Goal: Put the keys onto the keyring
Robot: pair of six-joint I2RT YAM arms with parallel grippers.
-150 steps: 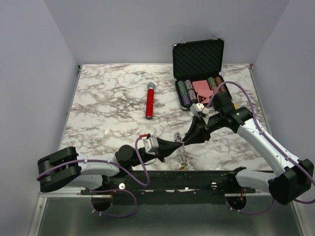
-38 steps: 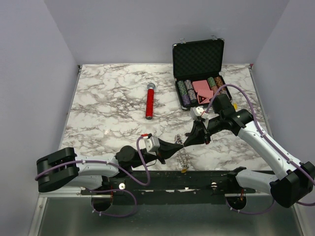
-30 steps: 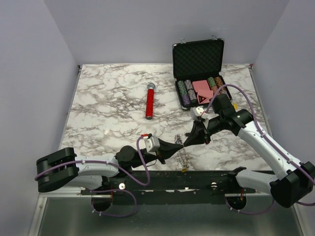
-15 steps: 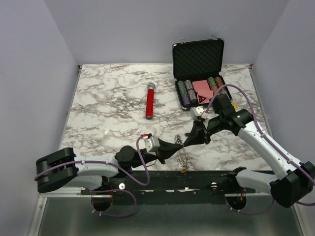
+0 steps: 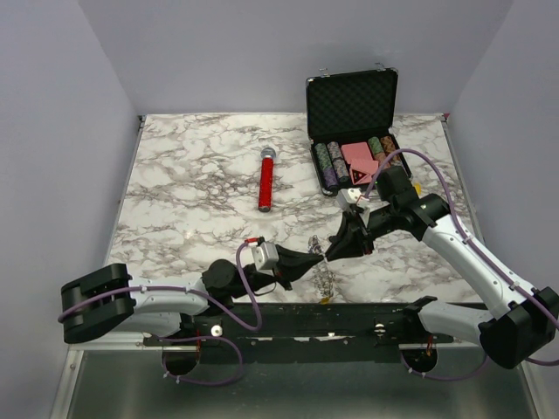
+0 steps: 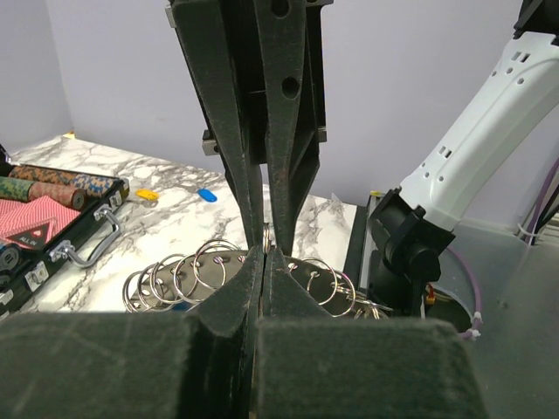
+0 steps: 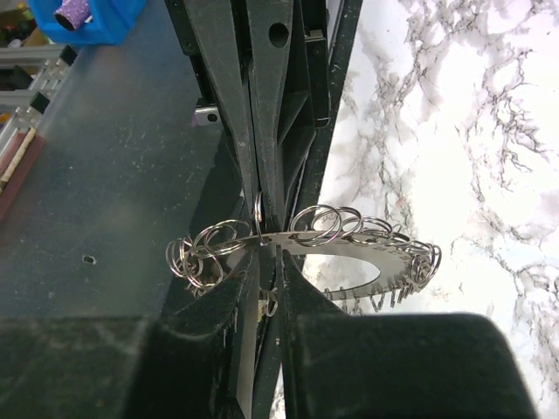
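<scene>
On your marble table (image 5: 188, 218) you see a red-handled microphone (image 5: 265, 179) lying near the middle, its grey head toward the far edge. To its right, at the far edge, an open black case (image 5: 352, 105) stands with its lid upright and holds rows of poker chips (image 5: 329, 164) and red-backed playing cards (image 5: 359, 157).

Left arm (image 5: 166, 297) and right arm (image 5: 472, 253): pale grey link shells with black joint housings, both mounted on the black base rail (image 5: 349, 316). A purple cable (image 5: 417, 149) loops along each arm above the rail. Left claw (image 5: 316, 258) and right claw (image 5: 330, 251): long, flat black fingers (image 6: 288, 131) with round drilled holes.
</scene>
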